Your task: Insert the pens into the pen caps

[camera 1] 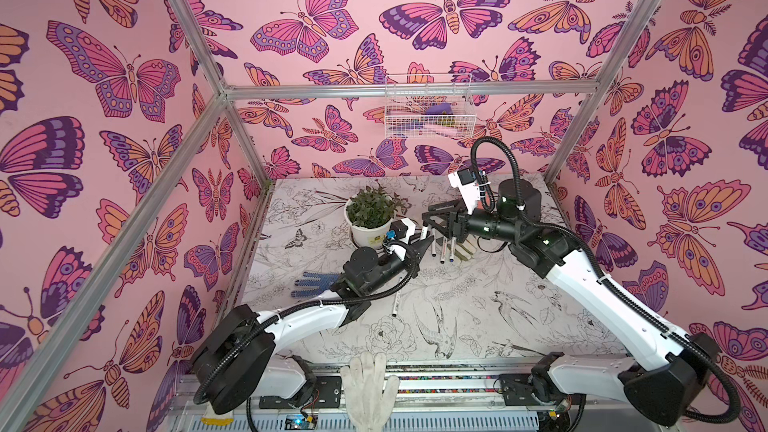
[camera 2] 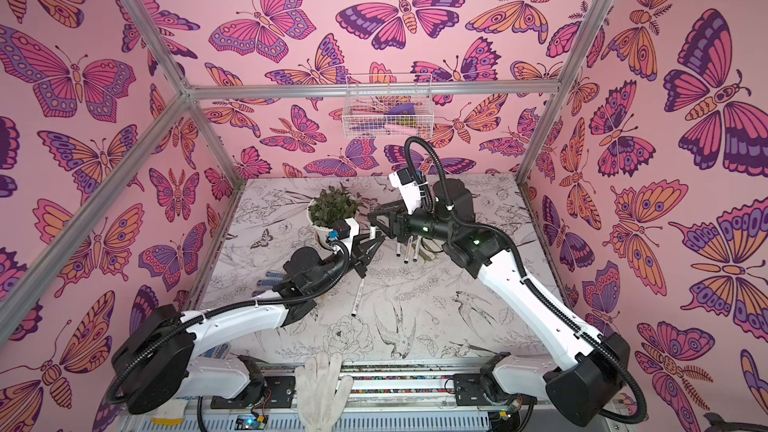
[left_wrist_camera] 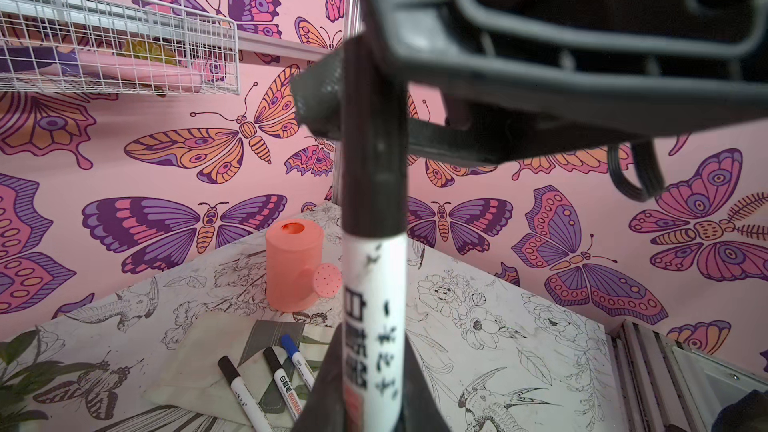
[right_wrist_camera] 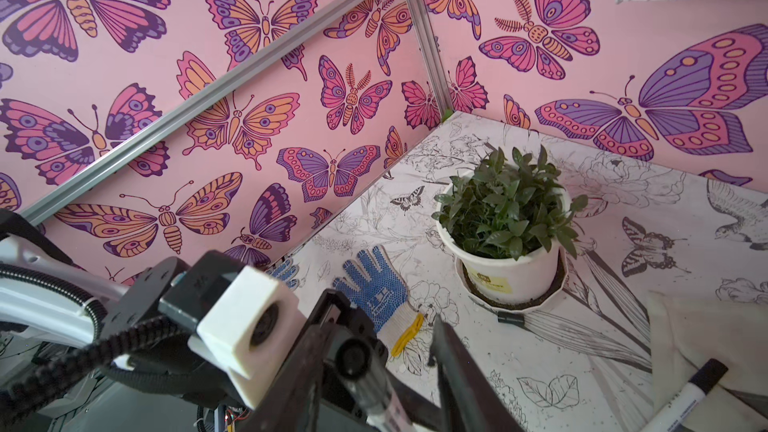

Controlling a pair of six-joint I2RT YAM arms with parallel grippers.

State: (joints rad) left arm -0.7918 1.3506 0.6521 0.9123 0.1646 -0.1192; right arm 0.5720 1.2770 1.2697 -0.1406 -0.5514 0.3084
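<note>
Left fingers (left_wrist_camera: 322, 401) clamp a white pen (left_wrist_camera: 374, 284), black cap (left_wrist_camera: 372, 139) fitted. Right fingers (left_wrist_camera: 318, 91) parted either side of the cap, not gripping. Three capped pens (left_wrist_camera: 286, 384) on desk (camera 1: 478, 305) at 3 o'clock.

Top pair: we look from high above the near edge, down and toward the back wall, far enough to hold the whole bench (camera 1: 457, 301).
Left wrist: we sit right against a pen (left_wrist_camera: 374, 284) that fills the middle, facing the back right corner.
Right wrist: we look low across the bench toward the back left corner.
Shared: the potted plant (camera 1: 370, 209) shows in both top views and the right wrist view; the capped pens (left_wrist_camera: 286, 386) show in both top views and the left wrist view.
</note>
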